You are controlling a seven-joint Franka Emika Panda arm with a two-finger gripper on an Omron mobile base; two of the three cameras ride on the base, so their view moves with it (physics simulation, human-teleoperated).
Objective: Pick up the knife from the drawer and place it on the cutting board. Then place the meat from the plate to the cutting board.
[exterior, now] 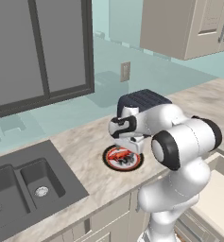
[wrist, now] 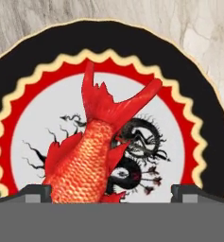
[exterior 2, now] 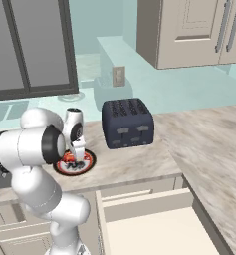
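Fingers point(wrist: 35, 191) spread wide, straddling the meat point(wrist: 85, 160) on the plate point(wrist: 38, 52) — probably soft and slippery, so grip across its thick middle.

1. We saw a dark navy toaster point(exterior 2: 127, 123) standing upright on the marble counter point(exterior 2: 204, 134), near the back wall.
2. A dark grey double sink point(exterior: 26, 186) sat sunk in the counter, w/ two round drains.
3. Wall outlet point(exterior 2: 118, 76) was on the pale green backsplash above the toaster.
4. Beige upper cabinets point(exterior 2: 189, 30) hung at top right; dark-framed window point(exterior: 38, 52) at left.
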